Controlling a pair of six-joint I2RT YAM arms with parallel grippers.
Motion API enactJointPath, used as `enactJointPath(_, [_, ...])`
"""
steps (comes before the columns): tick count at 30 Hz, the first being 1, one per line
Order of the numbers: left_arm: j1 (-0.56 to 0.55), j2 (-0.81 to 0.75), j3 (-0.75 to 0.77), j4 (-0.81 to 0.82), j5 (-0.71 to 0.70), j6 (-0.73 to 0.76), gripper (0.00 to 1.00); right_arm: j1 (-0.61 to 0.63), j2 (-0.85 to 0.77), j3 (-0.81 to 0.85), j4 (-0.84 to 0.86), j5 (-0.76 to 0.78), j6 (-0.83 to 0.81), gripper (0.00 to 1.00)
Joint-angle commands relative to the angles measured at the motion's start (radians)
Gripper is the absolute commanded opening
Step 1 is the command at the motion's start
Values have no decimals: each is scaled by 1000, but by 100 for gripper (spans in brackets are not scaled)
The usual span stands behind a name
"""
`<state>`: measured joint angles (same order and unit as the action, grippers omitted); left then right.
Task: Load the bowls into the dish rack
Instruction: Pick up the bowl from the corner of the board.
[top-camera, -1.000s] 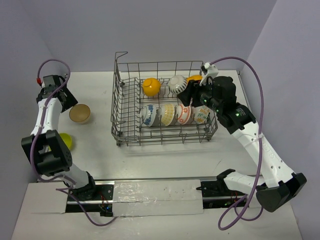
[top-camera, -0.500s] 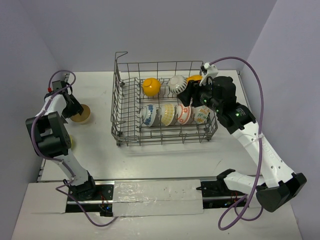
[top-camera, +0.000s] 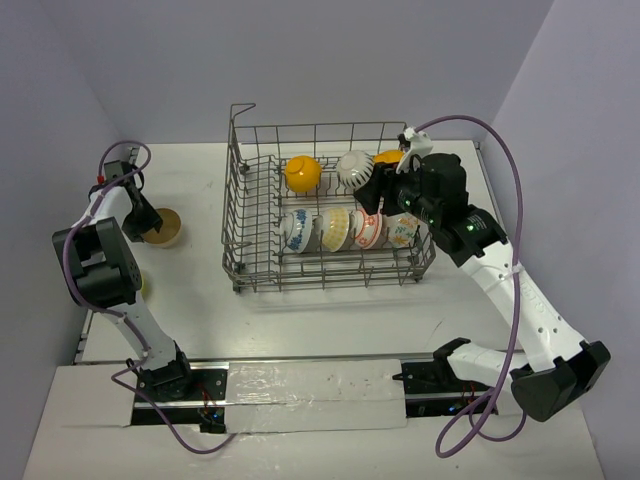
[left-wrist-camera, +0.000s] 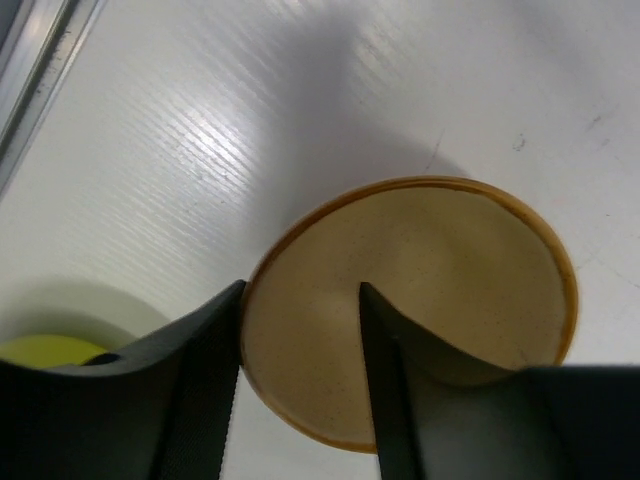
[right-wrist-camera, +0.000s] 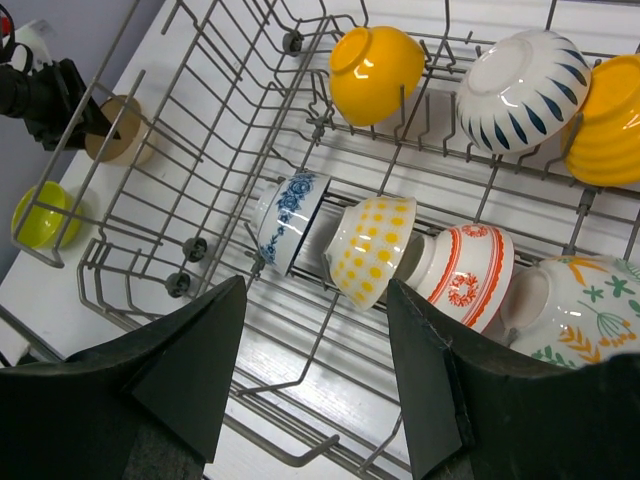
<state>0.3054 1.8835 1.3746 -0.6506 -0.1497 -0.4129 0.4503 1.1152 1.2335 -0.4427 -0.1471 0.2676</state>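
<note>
The tan bowl (top-camera: 163, 228) stands upright on the table left of the dish rack (top-camera: 240, 200). My left gripper (top-camera: 150, 222) is open astride its near rim (left-wrist-camera: 300, 290): one finger outside the wall, the other inside the tan bowl (left-wrist-camera: 450, 260). The lime green bowl (left-wrist-camera: 45, 350) sits beside it, mostly hidden by my left arm in the top view. My right gripper (top-camera: 385, 192) hangs open and empty above the rack's right side (right-wrist-camera: 315, 283). In the rack lie two orange-yellow bowls (right-wrist-camera: 375, 70), (right-wrist-camera: 610, 120), a white striped bowl (right-wrist-camera: 520, 88), a blue-patterned bowl (right-wrist-camera: 290, 215) and a red-and-white bowl (right-wrist-camera: 470, 275).
A yellow-dotted bowl (right-wrist-camera: 370, 245) and a green-floral bowl (right-wrist-camera: 575, 305) also lie in the rack's front row. The rack's raised handle (top-camera: 243, 108) is at its far left corner. The left wall stands close behind my left arm.
My left arm moved down and set its gripper over the tan bowl's rim. My right gripper has shifted only slightly above the rack.
</note>
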Motion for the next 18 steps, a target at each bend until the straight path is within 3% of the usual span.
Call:
enactJointPath(1, [4, 11, 34, 20, 35, 5, 46, 10, -3, -3, 29, 15, -8, 66])
enactJointPath(6, [4, 17, 30, 23, 58, 13, 21, 8, -9, -9, 32, 24, -11, 66])
enactJointPath(7, [4, 19, 30, 22, 62, 10, 12, 10, -9, -9, 33, 24, -11, 66])
enactJointPath(10, [4, 19, 26, 23, 71, 8, 0, 10, -12, -11, 33, 23, -18, 66])
enactJointPath(18, [4, -33, 23, 22, 107, -13, 0, 8, -23, -14, 33, 32, -16, 65])
